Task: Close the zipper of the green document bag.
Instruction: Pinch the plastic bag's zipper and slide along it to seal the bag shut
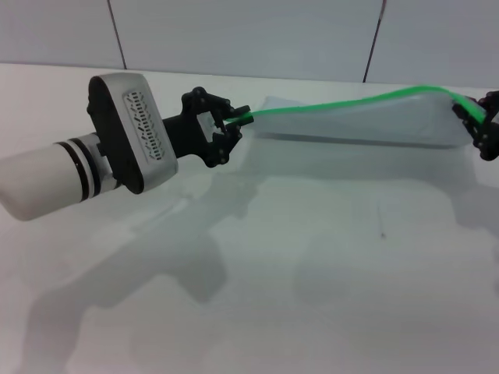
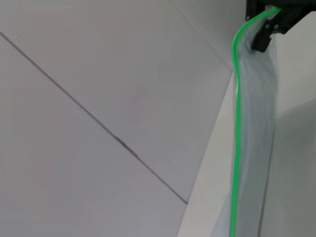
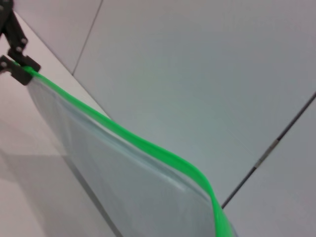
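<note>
Observed condition: the green document bag (image 1: 351, 123) is held with its lower part resting on the white surface (image 1: 312, 273), stretched between both arms with its zipper (image 1: 343, 101) running along the upper edge.

Left gripper (image 1: 234, 125): positioned at the left end of the bag. Its fingers are pinched together on the end of the green strip, with no visible gap between them. The right wrist view shows the same black fingers (image 3: 17, 64) clamped at the far corner of the pouch.

Right gripper (image 1: 482, 125): at the right edge of the head view, partly cut off. Its fingers are clamped on the opposite end of the strip; the left wrist view confirms the grip (image 2: 269, 22) at the top corner of the bag.

Zipper: the strip arches upward toward the right end and sags toward the left. The slider tab cannot be made out in any view, so how far the zipper is closed cannot be told.

Risks, in my judgement:
- The strip is thin and slick; if either arm pulls harder, the end may slip from the fingers and the strip would drop to the surface.
- The arch in the strip suggests uneven tension; a slider dragged across the bend could bind or leave the teeth unmated.
- Excess pull could tear the pouch at a clamped corner.
</note>
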